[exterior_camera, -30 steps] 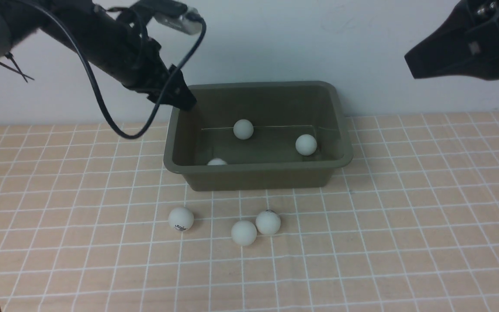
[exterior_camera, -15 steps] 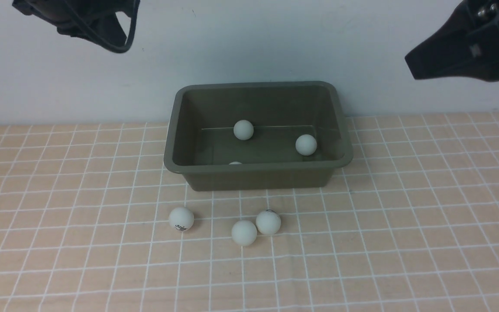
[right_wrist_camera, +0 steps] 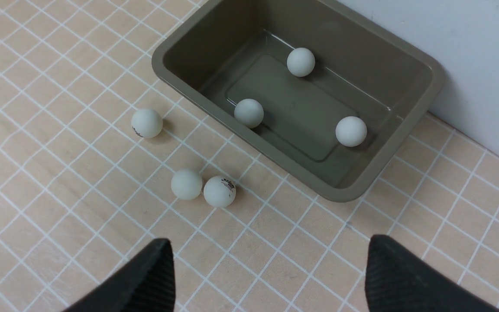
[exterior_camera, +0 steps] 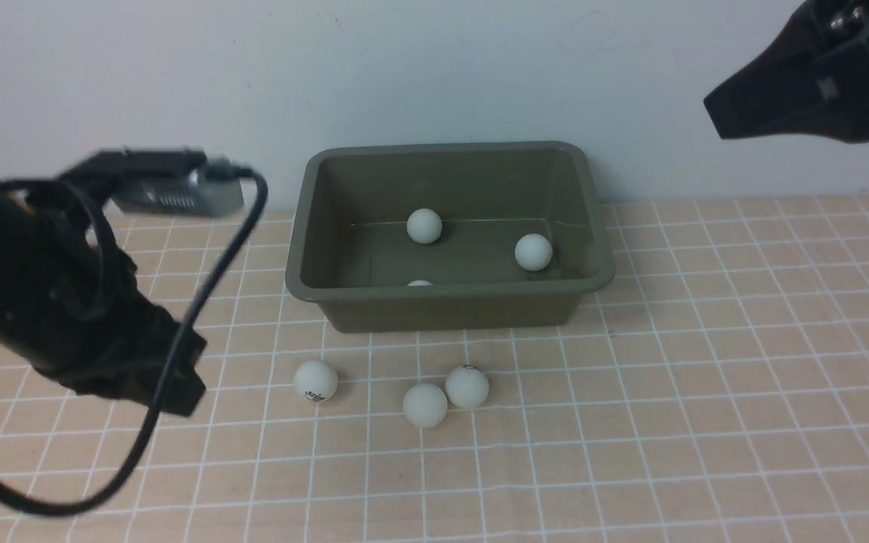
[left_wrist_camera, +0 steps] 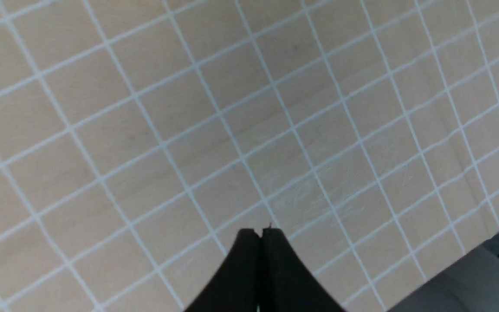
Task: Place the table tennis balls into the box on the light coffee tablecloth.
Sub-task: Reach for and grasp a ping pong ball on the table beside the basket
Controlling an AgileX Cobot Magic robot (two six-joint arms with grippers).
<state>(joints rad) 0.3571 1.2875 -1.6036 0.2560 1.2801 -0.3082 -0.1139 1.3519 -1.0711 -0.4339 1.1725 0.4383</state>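
I am holding my left pincer point(left_wrist_camera: 261, 232) shut, empty and low. I am poising my right pincer point(right_wrist_camera: 269, 242) high, jaws spread wide.

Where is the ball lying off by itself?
Front view: the lone ball lies on the tablecloth, near the box at its left front corner, left of the paired balls.

My left arm point(exterior_camera: 50, 294) is bulky and matte black, with a thick black cable point(exterior_camera: 223, 260) looping off it and a silver-grey, vent-slotted camera box point(exterior_camera: 178, 197) on top. The left tool point(left_wrist_camera: 260, 232) tapers to slim black tips. The right tool point(right_wrist_camera: 269, 240) has black fingers point(right_wrist_camera: 405, 277) with finely ribbed faces.
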